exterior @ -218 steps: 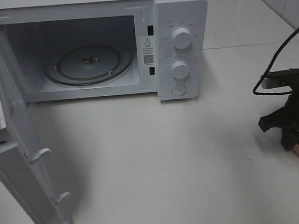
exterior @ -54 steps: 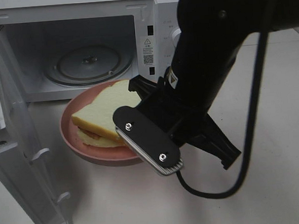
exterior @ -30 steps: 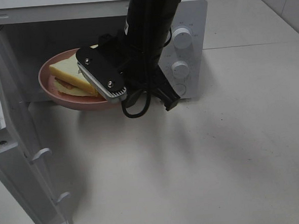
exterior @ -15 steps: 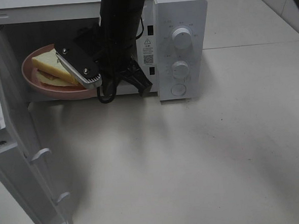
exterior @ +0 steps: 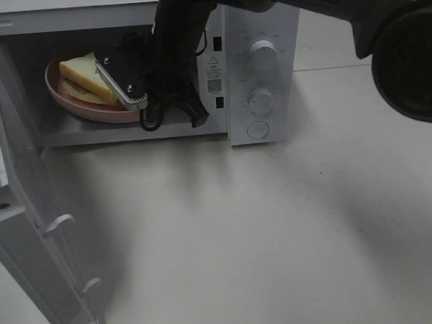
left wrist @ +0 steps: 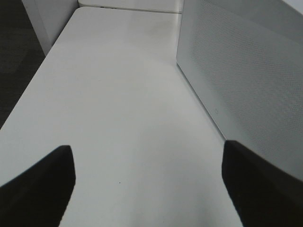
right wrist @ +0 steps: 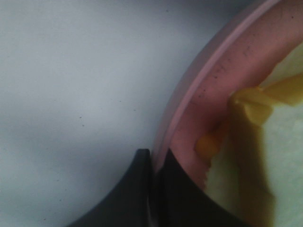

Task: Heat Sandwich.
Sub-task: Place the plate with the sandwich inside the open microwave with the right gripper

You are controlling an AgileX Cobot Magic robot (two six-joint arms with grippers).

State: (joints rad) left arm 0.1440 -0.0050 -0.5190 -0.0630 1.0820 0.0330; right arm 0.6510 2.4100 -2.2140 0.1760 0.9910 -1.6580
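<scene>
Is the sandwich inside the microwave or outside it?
Inside. The sandwich, on the pink plate, is within the microwave cavity, past the open door. Whether the plate rests down: cannot tell.

Sandwich (exterior: 75,71) pale yellow, orange-red filling; plate (exterior: 77,112) pink; microwave (exterior: 281,22) white; arm (exterior: 178,25) black; table (exterior: 242,226) off-white

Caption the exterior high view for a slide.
Right hand, shut on the rim of the pink plate, holds the sandwich inside the open microwave.

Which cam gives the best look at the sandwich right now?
Exterior high: most of the sandwich on its pink plate inside the microwave. Right wrist shows only a blurred bread edge and plate rim. Left wrist shows none of it.
</scene>
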